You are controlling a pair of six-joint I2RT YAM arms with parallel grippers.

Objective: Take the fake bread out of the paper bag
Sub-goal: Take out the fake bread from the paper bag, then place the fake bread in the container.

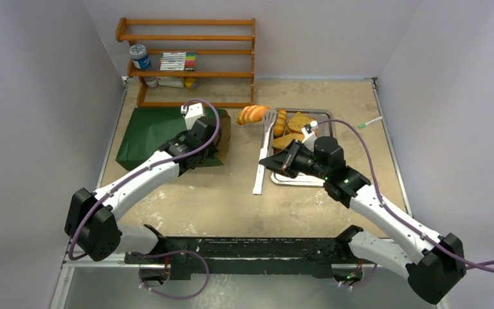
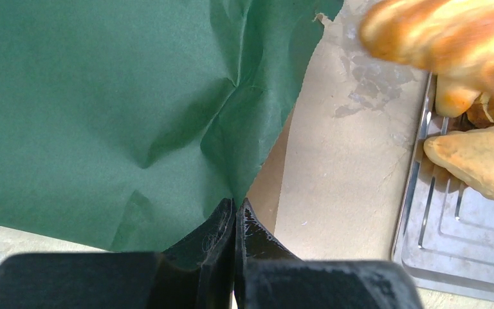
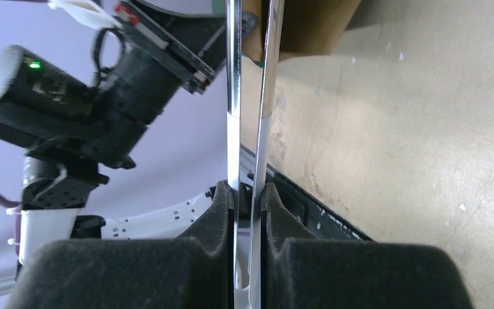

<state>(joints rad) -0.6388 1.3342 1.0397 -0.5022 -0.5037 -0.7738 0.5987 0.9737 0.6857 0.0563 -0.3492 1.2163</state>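
The left gripper's fingers are pressed together on the creased edge of the green paper bag, which covers all the ground ahead of them and to their left. To their right runs a strip of bare table, bounded farther right by the raised rim of the metal tray. Ahead and to the right, a striped orange roll hangs from the tongs over the tray's corner at the strip's far end. Between the right gripper's fingers there is no free gap: the tongs fill it and run on ahead. To their right the table is bare; to their left the left arm blocks the way.
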